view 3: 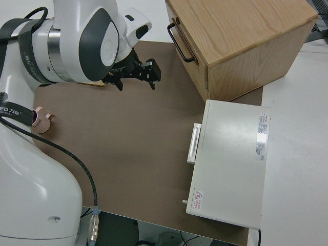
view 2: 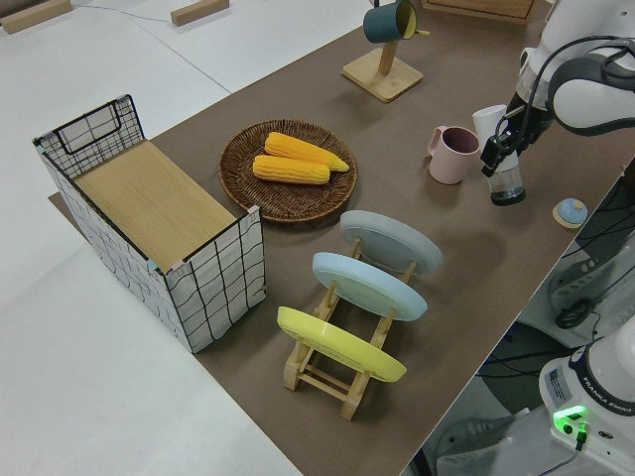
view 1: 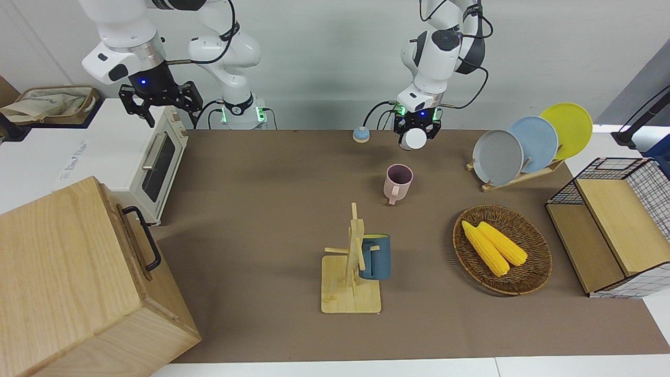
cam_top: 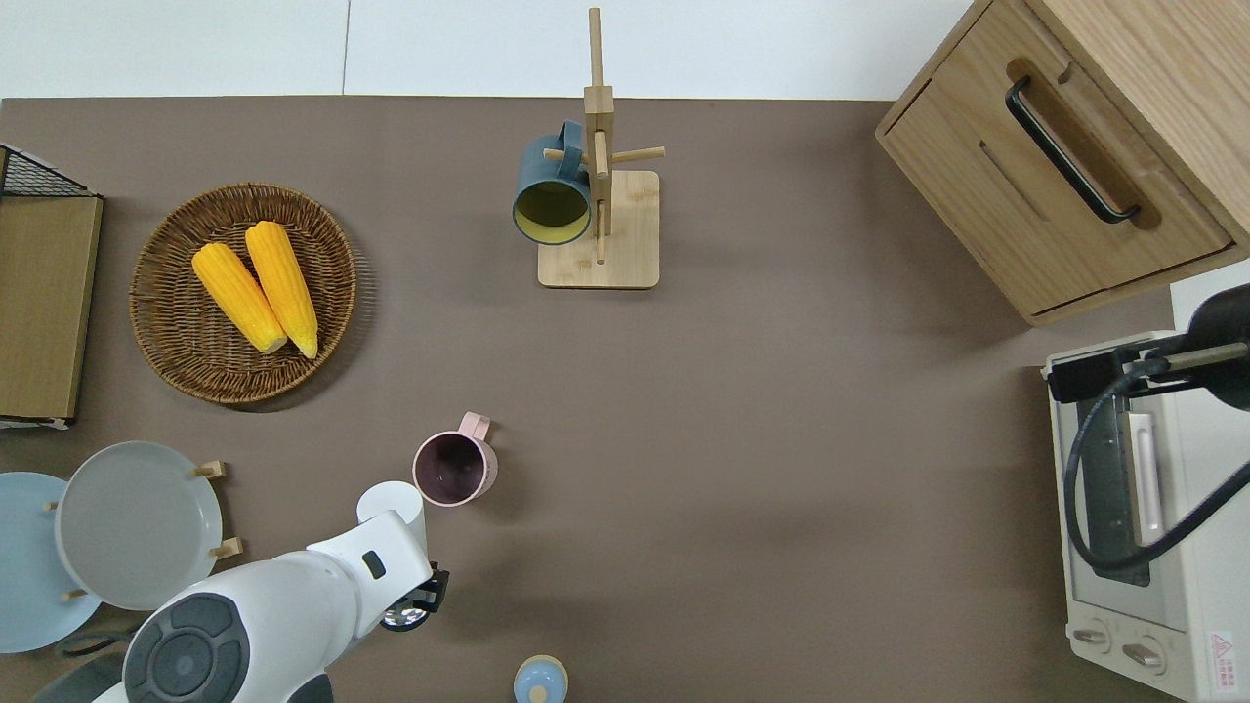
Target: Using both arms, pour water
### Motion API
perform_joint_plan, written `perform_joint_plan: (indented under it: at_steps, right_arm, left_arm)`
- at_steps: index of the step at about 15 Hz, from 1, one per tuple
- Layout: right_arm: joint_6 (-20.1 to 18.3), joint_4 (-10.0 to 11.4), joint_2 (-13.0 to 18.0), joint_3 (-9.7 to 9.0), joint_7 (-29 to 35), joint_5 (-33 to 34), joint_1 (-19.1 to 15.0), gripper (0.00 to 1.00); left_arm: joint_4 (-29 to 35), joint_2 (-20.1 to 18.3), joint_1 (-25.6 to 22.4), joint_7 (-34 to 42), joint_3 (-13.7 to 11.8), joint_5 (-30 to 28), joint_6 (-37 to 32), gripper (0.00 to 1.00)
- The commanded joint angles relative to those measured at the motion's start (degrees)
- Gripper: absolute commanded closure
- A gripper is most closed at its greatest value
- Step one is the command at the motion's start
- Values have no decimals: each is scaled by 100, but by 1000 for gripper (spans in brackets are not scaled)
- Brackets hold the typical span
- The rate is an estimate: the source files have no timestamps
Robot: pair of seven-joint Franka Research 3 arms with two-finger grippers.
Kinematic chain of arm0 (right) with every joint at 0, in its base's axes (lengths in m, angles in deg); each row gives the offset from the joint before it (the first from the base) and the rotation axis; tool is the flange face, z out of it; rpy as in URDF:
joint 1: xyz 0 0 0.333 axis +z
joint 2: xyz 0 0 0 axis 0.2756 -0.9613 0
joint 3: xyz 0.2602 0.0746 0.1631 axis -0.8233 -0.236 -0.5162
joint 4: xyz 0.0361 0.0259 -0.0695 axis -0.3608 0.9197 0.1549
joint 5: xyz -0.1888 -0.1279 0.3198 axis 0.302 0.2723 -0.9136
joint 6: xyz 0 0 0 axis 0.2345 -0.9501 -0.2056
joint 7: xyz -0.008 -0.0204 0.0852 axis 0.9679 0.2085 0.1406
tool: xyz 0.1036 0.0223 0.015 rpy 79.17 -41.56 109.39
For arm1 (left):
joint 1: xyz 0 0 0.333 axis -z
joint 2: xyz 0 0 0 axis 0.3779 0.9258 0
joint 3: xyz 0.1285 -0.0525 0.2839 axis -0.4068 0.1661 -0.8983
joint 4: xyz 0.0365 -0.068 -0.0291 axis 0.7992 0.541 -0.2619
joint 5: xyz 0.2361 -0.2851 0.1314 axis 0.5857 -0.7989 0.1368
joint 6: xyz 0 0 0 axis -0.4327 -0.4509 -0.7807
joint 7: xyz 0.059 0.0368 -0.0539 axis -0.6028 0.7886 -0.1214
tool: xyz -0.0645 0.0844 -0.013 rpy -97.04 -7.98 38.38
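Observation:
My left gripper [view 1: 417, 130] is shut on a white cup [view 1: 414, 139], held tilted just above the table. The cup [cam_top: 389, 501] hangs beside an empty pink mug [cam_top: 451, 471], on the side of it nearer to the robots. The mug [view 1: 399, 180] stands upright on the brown mat, its handle pointing away from the robots. In the left side view the gripper [view 2: 501, 154] hides the cup's middle, and the cup [view 2: 488, 119] almost touches the mug [view 2: 452, 154]. My right gripper [view 1: 157, 99] is open and holds nothing, up in the air over the mat, beside the toaster oven [cam_top: 1133, 488].
A wooden mug tree [view 1: 350, 262] carries a dark blue mug [view 1: 376, 256]. A wicker basket [view 1: 528, 272] holds two corn cobs. A plate rack [view 1: 523, 144], a wire crate [view 1: 612, 225], a wooden cabinet [view 1: 78, 283] and a small blue knob [view 1: 360, 134] stand around the mat's edges.

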Motion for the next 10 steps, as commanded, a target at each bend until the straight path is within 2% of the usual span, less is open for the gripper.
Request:
perform_joint_plan:
  at_steps: [1, 10]
  right_arm:
    - [14, 125, 97, 6, -115, -28, -29, 7]
    - [14, 117, 97, 6, -115, -28, -29, 7]
  left_arm:
    - [-384, 305, 2, -205, -23, 252, -245, 1000]
    - [-701, 806, 19, -275, -14, 507, -490, 1000]
